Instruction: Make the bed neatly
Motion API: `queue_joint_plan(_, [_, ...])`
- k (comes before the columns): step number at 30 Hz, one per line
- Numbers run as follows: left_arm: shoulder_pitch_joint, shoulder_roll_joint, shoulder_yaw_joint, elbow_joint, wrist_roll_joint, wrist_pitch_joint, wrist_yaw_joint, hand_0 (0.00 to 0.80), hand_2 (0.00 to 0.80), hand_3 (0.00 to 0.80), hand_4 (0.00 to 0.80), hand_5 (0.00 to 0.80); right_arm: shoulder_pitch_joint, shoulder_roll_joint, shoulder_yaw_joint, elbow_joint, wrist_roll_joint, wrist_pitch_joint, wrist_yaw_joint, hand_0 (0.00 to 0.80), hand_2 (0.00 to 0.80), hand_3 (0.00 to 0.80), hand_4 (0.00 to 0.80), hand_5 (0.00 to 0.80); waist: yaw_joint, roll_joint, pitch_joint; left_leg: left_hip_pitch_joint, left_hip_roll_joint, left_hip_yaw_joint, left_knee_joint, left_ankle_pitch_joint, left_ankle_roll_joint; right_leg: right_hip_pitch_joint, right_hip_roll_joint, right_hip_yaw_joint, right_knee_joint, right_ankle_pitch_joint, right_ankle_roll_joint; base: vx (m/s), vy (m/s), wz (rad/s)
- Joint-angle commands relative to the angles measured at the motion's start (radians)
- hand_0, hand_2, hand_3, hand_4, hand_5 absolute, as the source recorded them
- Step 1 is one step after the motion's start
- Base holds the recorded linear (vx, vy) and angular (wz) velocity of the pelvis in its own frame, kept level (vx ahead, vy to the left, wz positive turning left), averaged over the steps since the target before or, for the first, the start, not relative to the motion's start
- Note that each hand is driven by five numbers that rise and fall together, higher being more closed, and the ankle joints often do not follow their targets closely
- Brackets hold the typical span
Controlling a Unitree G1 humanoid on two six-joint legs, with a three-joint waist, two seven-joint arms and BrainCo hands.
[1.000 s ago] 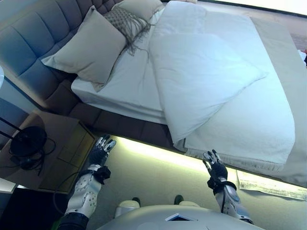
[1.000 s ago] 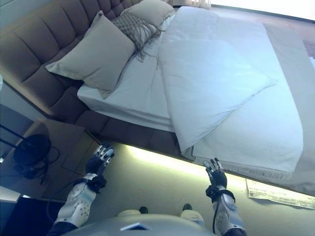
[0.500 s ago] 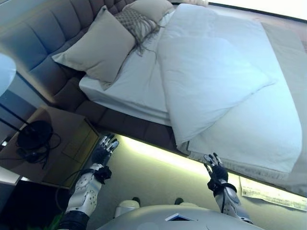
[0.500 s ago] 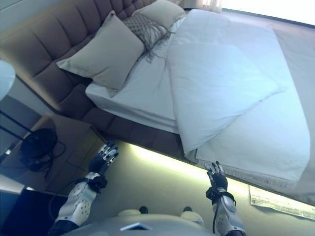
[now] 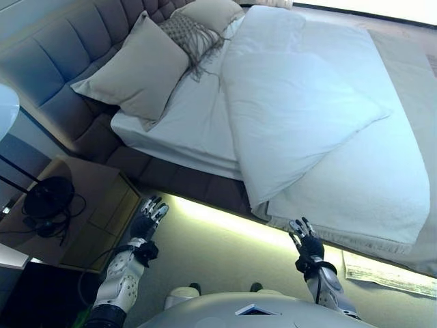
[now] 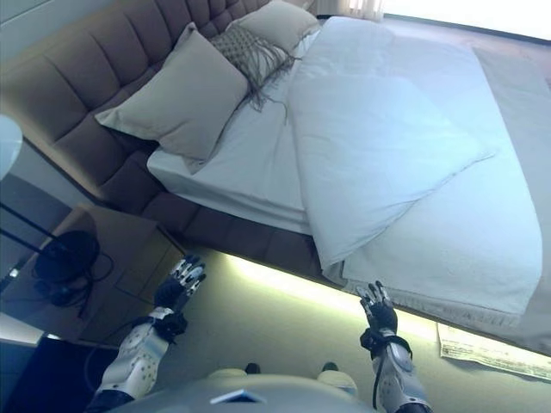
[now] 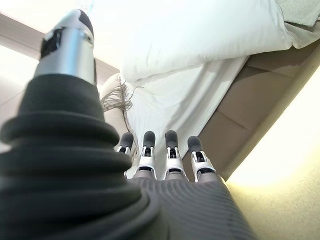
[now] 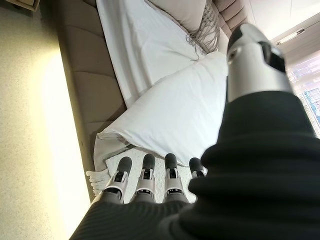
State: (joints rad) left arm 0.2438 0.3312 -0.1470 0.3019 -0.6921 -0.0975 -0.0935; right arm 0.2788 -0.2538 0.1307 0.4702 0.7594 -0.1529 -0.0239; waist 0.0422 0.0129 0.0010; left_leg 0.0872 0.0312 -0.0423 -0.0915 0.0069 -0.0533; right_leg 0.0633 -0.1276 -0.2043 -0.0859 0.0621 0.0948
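Note:
A white duvet (image 5: 300,116) lies folded back on the bed, its near corner (image 5: 258,205) hanging at the bed's side above a textured white blanket (image 5: 362,198). The bare sheet (image 5: 184,123) shows toward the headboard. A large beige pillow (image 5: 133,72) leans on the padded headboard (image 5: 61,61), with a fringed grey cushion (image 5: 188,31) and another pillow (image 5: 208,10) behind. My left hand (image 5: 143,222) is open over the floor short of the bed. My right hand (image 5: 306,242) is open just below the blanket's fringed edge, holding nothing.
A wooden nightstand (image 5: 82,212) stands left of the bed with a black lamp base (image 5: 44,198) and cords on it. A lit strip (image 5: 225,222) runs under the bed frame. A printed white paper sheet lies on the floor at right.
The camera has shifted slightly, so the whole scene moved in the picture. Both hands stay open in about the same places below the bed's side.

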Motion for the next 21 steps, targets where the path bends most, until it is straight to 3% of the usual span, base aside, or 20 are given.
queue_joint_plan(1, [-0.061,0.021,0.001,-0.026,-0.023,-0.048,0.001,0.000,0.000,0.000,0.000,0.000,-0.037,-0.021,0.007,-0.082,0.007,-0.035,0.002,0.000,0.000,0.000,0.000,0.000,0.005,-0.015,0.017,-0.042,-0.013,0.094,0.004,0.040,0.046,-0.017,-0.021,0.009,0.026,0.027,0.036,0.057,0.028,0.00])
queue_joint_plan(8, [-0.044,0.021,0.007,-0.031,-0.020,-0.022,0.021,0.000,0.000,0.000,0.000,0.000,-0.028,-0.018,-0.001,-0.102,-0.005,-0.010,0.013,0.000,0.000,0.000,0.000,0.000,-0.002,-0.018,0.015,-0.028,-0.019,0.112,0.008,0.029,0.057,-0.017,-0.038,0.030,0.043,0.023,0.045,0.046,0.049,-0.02])
queue_joint_plan(14, [-0.060,0.029,0.007,-0.013,-0.006,-0.003,0.007,0.000,0.000,0.000,0.000,0.000,-0.035,-0.011,-0.003,-0.104,0.014,-0.031,-0.007,0.000,0.000,0.000,0.000,0.000,-0.001,-0.025,0.039,-0.054,-0.052,0.099,0.100,-0.008,0.091,-0.054,-0.086,0.060,0.156,0.028,0.054,0.011,0.071,0.02])
queue_joint_plan(18, [-0.099,0.034,-0.005,0.012,0.026,0.012,-0.013,0.000,0.000,0.000,0.000,0.000,-0.065,0.011,0.009,-0.105,0.031,-0.071,-0.051,0.000,0.000,0.000,0.000,0.000,0.010,-0.009,0.070,-0.084,-0.094,0.064,0.165,-0.031,0.139,-0.114,-0.139,0.081,0.371,0.064,0.032,0.024,0.120,0.08])
queue_joint_plan(21, [-0.109,0.041,-0.009,0.017,0.048,0.027,-0.022,0.000,0.000,0.000,0.000,0.000,-0.050,0.025,0.009,-0.115,0.036,-0.079,-0.056,0.000,0.000,0.000,0.000,0.000,0.004,0.025,0.079,-0.078,-0.111,0.060,0.166,-0.030,0.163,-0.209,-0.167,0.087,0.610,0.113,0.019,0.079,0.242,0.14])
